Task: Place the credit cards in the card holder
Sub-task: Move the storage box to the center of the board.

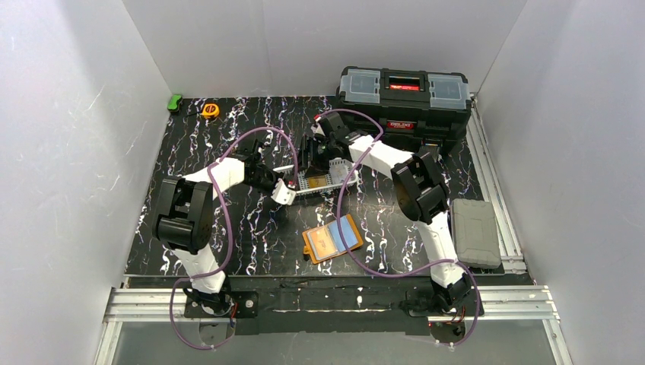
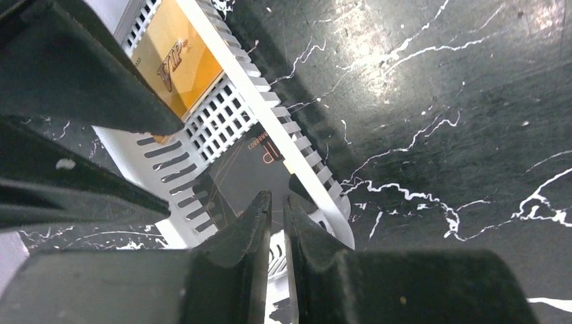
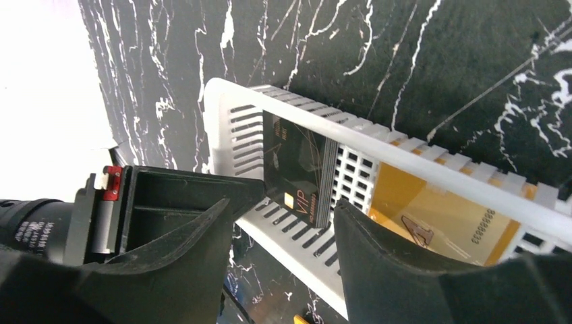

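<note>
Grip depth mattered most: the left gripper (image 2: 276, 197), its jaws a sliver apart, pinched one edge of the dark plastic credit card (image 3: 297, 169), which stood upright in the white slotted plastic basket (image 3: 217, 108). A deeper bite before lifting would likely stop it swivelling. The right gripper (image 3: 282, 202) hung wide open and empty. The orange folding leather-like card holder (image 1: 330, 239) lay open, well apart, toward the arm bases. That card and the flat orange plastic card (image 3: 432, 216) both read "VIP".

Bright, even light falls from overhead; the white walls (image 1: 68, 152) bounce it back, so shadows on the black table (image 1: 266, 251) are soft. In my left wrist view, glare smears its gloss at the upper right. My own fingers (image 2: 243, 263) loom dark and out of focus; my right view's upper left corner burns out white.
</note>
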Controlling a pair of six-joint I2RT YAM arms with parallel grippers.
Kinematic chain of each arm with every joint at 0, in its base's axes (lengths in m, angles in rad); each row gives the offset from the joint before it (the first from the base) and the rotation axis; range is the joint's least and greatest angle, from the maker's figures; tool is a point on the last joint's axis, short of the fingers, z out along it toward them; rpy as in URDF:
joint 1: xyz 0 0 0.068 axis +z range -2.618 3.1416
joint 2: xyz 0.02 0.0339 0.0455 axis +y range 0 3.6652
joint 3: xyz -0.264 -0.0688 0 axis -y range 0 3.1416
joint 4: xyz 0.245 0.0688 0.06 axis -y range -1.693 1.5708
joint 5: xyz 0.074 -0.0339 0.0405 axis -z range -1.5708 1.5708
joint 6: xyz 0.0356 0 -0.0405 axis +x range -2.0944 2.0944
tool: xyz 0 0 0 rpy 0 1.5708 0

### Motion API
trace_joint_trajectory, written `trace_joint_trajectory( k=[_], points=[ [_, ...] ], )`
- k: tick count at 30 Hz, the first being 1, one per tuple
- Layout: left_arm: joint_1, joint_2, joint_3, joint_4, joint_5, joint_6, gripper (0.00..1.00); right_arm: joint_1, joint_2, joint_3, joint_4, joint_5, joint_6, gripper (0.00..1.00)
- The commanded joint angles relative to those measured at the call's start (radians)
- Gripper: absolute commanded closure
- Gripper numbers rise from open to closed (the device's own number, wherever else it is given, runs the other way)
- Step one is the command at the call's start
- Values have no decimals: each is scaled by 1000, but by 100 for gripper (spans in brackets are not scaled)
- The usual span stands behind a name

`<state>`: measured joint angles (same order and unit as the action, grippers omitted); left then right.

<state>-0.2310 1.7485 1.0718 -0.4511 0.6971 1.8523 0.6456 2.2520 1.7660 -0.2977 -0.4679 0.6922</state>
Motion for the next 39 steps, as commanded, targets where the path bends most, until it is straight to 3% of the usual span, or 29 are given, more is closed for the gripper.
trace_joint_trajectory(
  k=[1,7,15,28,35,39],
  points=[
    [-1,-29,-18,-6,-1,120,89,7,31,62,48,-35,32,36],
    [-1,-6,-6,-22,-14,139,89,24,40,49,43,-32,31,35],
    [-1,-48,-45,-20,5,115,90,28,-143,-181,100,23,-17,35],
    [-10,-162,-159,-31,33,99,91,41,-259,-406,123,27,-17,36],
    [-58,-261,-238,-43,55,53,91,61,-316,-458,115,25,-28,37],
    [-83,-295,-235,-37,57,6,91,62,-328,-408,81,23,-43,37]
  ],
)
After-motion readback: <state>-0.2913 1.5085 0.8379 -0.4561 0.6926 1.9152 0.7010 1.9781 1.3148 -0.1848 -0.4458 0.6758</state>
